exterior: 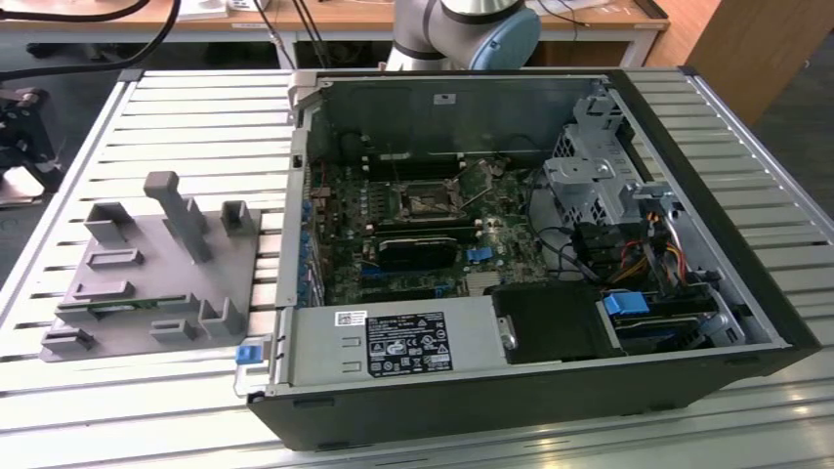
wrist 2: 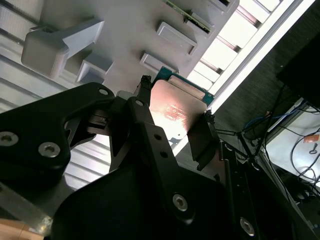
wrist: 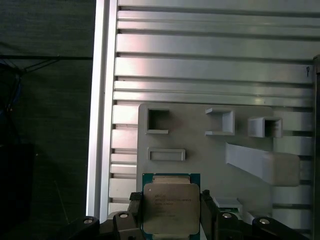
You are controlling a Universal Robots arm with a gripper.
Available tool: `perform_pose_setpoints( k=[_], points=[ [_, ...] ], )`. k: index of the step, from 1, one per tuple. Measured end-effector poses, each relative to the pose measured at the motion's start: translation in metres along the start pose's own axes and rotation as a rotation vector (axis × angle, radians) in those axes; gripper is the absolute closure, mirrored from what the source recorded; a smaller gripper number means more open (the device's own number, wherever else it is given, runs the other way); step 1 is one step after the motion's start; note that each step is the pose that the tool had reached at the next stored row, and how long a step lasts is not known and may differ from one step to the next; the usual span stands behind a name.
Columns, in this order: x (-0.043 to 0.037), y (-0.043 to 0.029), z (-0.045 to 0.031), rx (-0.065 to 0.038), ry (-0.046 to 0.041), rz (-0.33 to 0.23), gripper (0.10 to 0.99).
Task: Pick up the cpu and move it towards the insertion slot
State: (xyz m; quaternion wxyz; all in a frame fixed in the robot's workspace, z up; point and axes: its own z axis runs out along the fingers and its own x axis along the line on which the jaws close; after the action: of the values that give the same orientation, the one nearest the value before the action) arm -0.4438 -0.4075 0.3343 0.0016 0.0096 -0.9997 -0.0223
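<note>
The tool is clamped on the cpu right now. In the first wrist view its dark fingers are pressing in on two opposite edges, and the chip's silver top is facing the camera with a green rim peeking out around it. In the second wrist view the cpu is catching a pinkish glare between those same black jaws.

Below it the grey fixture is lying on the slatted counter, its recesses and upright posts open to view. I cannot tell how high above it the chip is hanging.

In the exterior view, the fixture is sitting toward the exterior view's left on the counter, just beside the open computer case. The insertion slot is sitting on the green board inside that case, toward its far wall and well apart from the fixture. At the far edge, the robot arm is rising behind the case.
</note>
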Motion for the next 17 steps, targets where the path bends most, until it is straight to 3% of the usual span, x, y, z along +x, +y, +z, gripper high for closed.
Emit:
perform_pose_setpoints(
  k=[17],
  points=[
    [0.0,0.0004,-0.0085,0.0,0.0,0.0,0.545]
  ],
)
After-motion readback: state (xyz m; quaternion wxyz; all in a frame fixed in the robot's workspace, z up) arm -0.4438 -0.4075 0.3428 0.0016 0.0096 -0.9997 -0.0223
